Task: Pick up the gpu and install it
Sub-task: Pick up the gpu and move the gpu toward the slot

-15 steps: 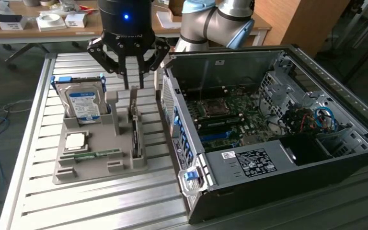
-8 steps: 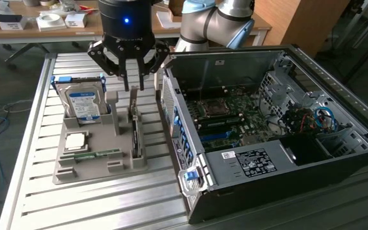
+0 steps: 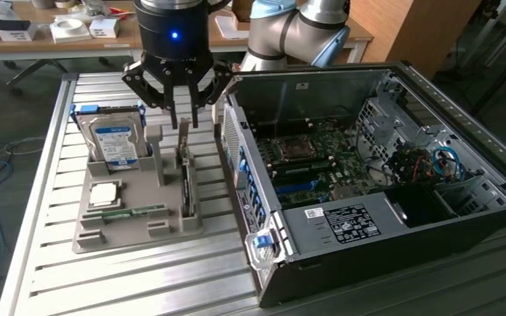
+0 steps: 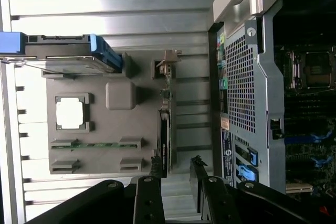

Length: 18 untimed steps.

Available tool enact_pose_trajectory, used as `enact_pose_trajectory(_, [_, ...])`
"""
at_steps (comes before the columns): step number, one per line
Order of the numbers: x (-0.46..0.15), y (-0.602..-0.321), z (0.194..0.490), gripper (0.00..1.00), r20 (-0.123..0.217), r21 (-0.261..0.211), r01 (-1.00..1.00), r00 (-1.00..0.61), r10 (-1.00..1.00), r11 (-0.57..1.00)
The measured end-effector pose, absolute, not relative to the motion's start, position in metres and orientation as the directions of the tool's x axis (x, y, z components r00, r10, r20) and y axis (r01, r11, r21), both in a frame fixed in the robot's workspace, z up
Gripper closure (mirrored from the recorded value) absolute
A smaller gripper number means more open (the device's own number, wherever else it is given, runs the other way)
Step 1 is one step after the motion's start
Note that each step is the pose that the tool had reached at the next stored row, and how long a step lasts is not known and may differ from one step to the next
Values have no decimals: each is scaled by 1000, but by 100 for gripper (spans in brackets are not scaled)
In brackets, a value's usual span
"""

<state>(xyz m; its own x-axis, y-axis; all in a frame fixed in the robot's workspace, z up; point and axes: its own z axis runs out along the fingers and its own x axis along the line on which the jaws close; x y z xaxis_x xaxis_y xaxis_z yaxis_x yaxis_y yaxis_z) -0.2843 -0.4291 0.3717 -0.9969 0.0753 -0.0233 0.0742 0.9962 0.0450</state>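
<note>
Hand (image 3: 185,124) hovering over the gpu (image 3: 185,179)

The fingers are standing apart above the gpu, apparently not touching it. The gpu is standing on edge in the grey holder tray (image 3: 112,240), likely leaving its top edge free for gripping.

Pincer (image 3: 185,124) open over gpu (image 3: 186,178) (upright in grey holder (image 3: 116,240)), computer case (image 3: 394,263) beside.

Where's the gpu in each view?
Exterior view: the gpu stands on edge in the grey holder, on its side nearest the PC case, right under the gripper.
Wrist view: the gpu is edge-on, along the holder's edge facing the PC case.
Shared landmark: the hard drive with blue rails, in the same holder.
</note>
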Motion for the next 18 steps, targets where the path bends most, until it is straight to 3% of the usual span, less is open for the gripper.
enact_pose_trajectory(18, [-284, -429, 347, 64, -22, 45, 74, -997, 75, 996])
